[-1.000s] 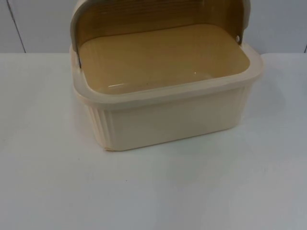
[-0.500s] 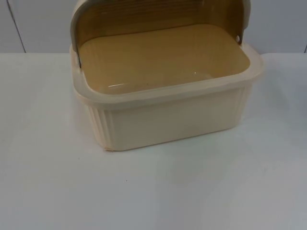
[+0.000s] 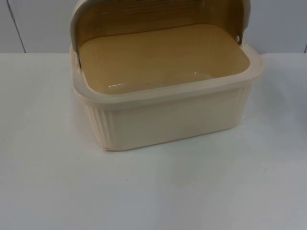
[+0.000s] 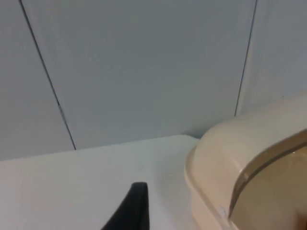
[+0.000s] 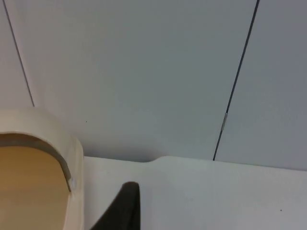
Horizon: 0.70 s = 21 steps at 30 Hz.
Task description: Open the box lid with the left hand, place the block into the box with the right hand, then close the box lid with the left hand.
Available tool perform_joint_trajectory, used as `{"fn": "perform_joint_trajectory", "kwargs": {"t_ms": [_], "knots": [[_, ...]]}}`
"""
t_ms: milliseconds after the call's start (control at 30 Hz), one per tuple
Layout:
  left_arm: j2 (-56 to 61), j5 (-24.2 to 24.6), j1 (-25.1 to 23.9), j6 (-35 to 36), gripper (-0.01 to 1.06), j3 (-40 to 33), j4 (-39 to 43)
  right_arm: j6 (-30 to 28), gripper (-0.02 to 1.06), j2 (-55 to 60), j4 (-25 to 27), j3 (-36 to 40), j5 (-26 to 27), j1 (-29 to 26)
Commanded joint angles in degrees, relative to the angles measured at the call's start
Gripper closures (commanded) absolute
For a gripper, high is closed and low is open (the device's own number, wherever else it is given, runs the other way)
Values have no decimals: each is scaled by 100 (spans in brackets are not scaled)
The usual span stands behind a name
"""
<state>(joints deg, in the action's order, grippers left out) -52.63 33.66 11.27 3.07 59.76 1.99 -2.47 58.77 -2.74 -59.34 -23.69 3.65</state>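
A cream ribbed box [image 3: 168, 120] stands at the back middle of the white table. Its smoky brown lid [image 3: 158, 14] is rolled up and back, so the box is open and its tan floor [image 3: 163, 57] lies bare. The left gripper [image 4: 136, 206] hovers off the box's left end, facing the partition wall; the box's rounded end [image 4: 216, 182] and the lid's edge [image 4: 268, 158] are close beside it. The right gripper [image 5: 124, 206] hovers off the box's right end, where the cream shell [image 5: 29, 124] and the lid's hinge pin [image 5: 73, 183] appear.
White table top [image 3: 153, 191] spreads in front of the box and to both sides. The grey partition wall [image 3: 38, 24] with vertical seams rises right behind the box.
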Motion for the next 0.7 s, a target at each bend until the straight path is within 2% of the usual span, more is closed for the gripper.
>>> {"fn": "perform_joint_trajectory", "kwargs": {"t_ms": [0, 233, 667], "knots": [[4, 135, 0, 208, 1, -22, 54, 37, 0, -38, -5, -21, 65, 24], [4, 410, 0, 217, 1, -22, 33, 37, 0, -38, -5, -21, 27, 24], [4, 240, 0, 250, 1, -22, 315, 37, 0, -38, -5, -21, -90, 24]]}}
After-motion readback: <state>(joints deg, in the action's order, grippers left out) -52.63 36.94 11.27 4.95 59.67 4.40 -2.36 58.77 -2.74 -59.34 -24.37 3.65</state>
